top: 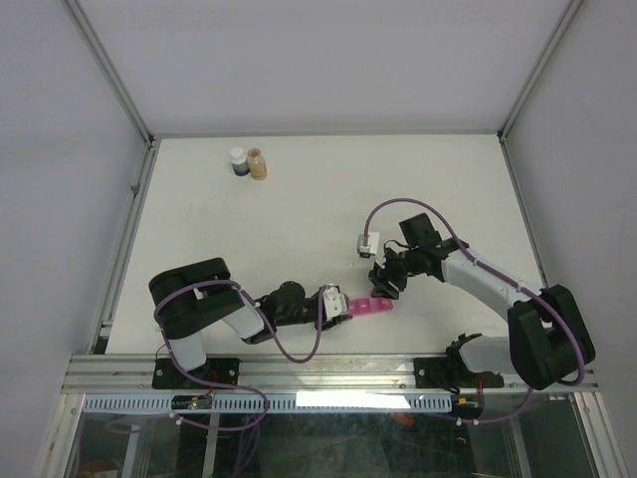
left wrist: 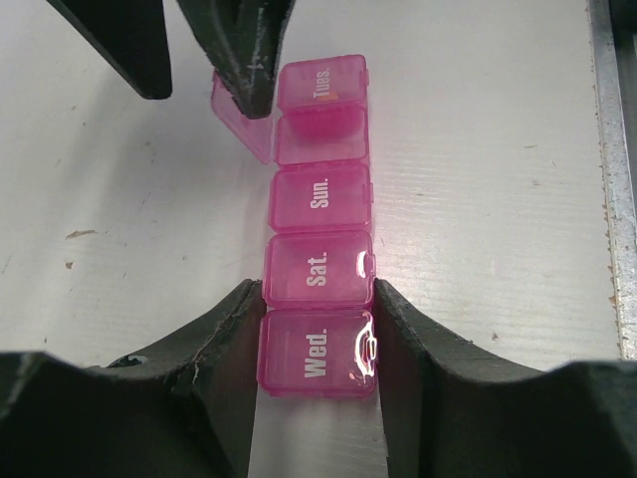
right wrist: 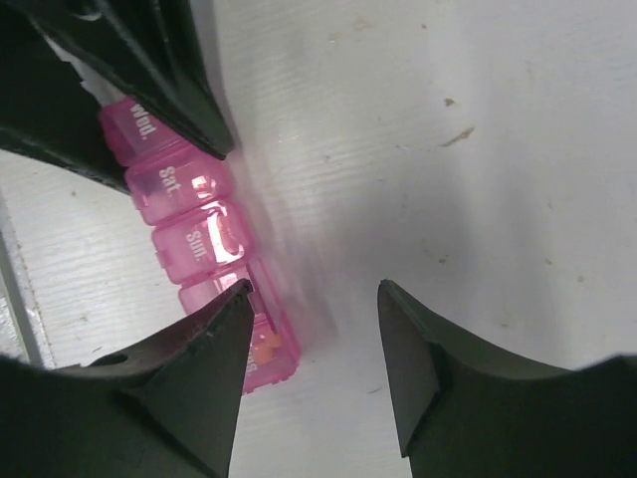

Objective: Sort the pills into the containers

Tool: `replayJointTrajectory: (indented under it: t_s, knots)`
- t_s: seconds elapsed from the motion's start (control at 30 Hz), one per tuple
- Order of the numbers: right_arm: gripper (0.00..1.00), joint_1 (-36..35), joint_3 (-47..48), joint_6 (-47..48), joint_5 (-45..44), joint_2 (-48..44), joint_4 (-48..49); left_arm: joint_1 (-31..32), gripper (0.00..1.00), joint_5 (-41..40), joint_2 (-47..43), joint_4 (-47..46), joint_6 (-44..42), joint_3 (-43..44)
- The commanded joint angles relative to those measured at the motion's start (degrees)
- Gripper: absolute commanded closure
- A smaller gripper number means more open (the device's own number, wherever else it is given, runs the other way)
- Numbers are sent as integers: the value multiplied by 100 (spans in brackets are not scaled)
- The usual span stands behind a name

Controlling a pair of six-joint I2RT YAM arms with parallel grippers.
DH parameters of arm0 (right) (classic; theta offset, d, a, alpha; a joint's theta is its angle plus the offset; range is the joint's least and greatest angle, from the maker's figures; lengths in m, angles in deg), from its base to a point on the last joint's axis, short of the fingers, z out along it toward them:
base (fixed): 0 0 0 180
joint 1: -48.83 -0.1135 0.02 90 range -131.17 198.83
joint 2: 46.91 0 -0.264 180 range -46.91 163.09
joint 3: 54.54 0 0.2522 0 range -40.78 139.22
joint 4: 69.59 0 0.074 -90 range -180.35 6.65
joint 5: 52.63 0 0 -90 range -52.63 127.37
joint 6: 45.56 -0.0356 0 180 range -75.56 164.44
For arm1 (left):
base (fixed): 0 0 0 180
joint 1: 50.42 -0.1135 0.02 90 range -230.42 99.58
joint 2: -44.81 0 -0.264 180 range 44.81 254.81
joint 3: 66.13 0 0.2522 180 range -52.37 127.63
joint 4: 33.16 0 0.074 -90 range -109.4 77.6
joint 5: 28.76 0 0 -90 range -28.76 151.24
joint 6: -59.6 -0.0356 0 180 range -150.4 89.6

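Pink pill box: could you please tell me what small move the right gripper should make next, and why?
Probably lift the right gripper clear of the pill box: its jaws are open and empty, one lid already stands open, and the left gripper clamps the Wed. end steady.

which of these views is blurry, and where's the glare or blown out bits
Right wrist: the pink pill box is smeared by motion blur along its table-side edge, and its labels are soft. Left wrist: sharp, with small white glare spots on the Sat. and Wed. lid latches. Top external: even light and faint shadows, with one blown-out white strip just below the front rail.
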Motion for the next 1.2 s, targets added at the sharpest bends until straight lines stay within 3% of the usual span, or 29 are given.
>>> replayJointTrajectory:
  t_s: [0.0,0.5,0.7,0.8,1.03,1.17]
  knots:
    - [45,49,216,-434,-467,19,617,17,88,280,-161,148,-25,53]
    - [50,-285,311,-639,-1282,716,705,-32,88,229,-186,202,24,95]
    - [45,-109,676,-878,-486,377,246,-118,84,200,-259,350,159,148]
    - [40,150,758,-760,-45,61,-14,-186,70,201,-346,347,245,149]
    - [29,489,1069,-653,480,-230,-529,-316,17,71,-640,443,493,170]
    - [27,584,1082,-695,599,-350,-553,-371,8,-252,-1045,711,763,171]
